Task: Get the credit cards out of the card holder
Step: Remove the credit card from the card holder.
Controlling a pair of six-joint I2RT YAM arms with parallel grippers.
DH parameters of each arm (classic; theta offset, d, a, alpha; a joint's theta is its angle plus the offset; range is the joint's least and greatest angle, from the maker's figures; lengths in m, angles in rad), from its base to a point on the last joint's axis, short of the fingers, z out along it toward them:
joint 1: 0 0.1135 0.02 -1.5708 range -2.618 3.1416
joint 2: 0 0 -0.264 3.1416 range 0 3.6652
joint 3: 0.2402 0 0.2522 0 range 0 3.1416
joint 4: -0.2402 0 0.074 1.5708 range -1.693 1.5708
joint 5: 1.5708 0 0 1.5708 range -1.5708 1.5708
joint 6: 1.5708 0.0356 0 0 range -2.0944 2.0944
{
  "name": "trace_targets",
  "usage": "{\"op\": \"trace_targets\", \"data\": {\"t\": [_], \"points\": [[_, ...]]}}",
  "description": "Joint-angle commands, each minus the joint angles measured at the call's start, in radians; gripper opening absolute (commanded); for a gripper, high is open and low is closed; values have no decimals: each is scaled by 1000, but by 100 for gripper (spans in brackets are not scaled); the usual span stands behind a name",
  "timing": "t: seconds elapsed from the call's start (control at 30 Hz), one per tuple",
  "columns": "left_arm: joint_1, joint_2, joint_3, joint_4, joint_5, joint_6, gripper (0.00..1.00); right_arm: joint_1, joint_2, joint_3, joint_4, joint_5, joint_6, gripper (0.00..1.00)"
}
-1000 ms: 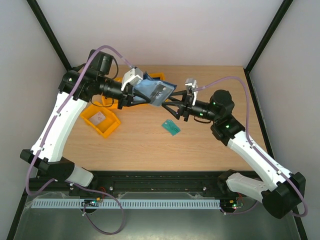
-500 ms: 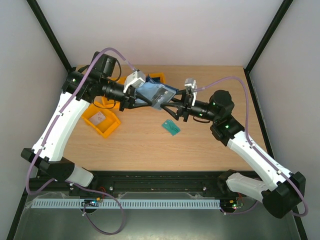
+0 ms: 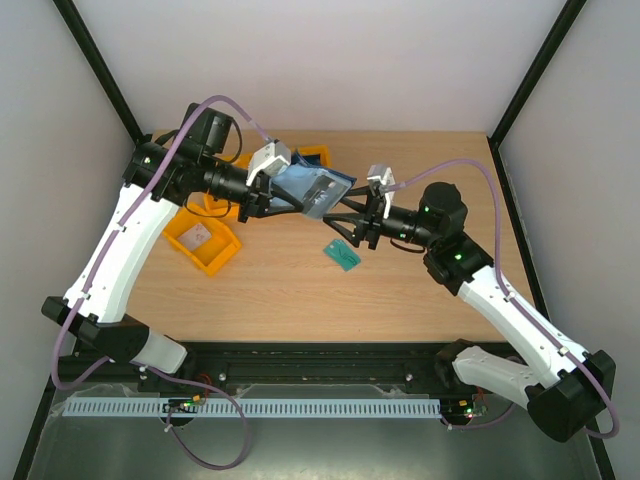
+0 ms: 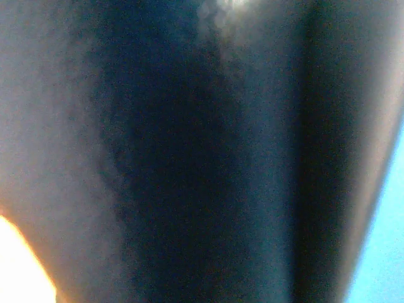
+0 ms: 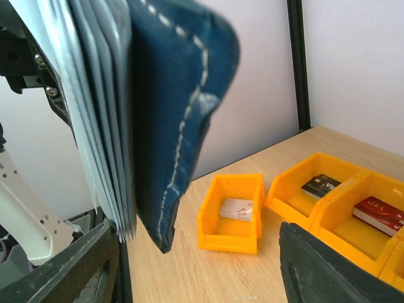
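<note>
Small navy wallet-like card holder (image 3: 318,186), white stitching along the cover, is up off the wooden table (image 3: 420,300). It is pinched at one edge by the left gripper (image 3: 296,201), whose jaws are clamped on it. Its pale clear plastic sleeves (image 5: 95,107) fan out beside the cover. The left wrist view is only a dark blur. Just right of the holder sits the right gripper (image 3: 341,213), jaws spread wide with nothing between them; the holder's lower edge hangs just above that gap. A flat teal-green card (image 3: 343,254) lies on the table just nearer than the holder. Beyond the holder stand orange plastic bins (image 5: 230,214), one card in each: a pale credit card (image 5: 237,209), a dark credit card (image 5: 320,186), a red credit card (image 5: 377,215).
</note>
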Motion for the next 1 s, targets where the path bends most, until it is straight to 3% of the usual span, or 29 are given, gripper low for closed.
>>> {"op": "trace_targets", "data": {"t": [0.0,0.83,0.97], "points": [[-3,-21,24,-10,58,21,2,-8,4,-14,-41,20,-17,67],[-20,-21,-64,3,76,28,2,-10,13,40,-24,24,18,69],[-26,-22,-75,-4,76,43,2,-10,37,71,-62,35,5,63]]}}
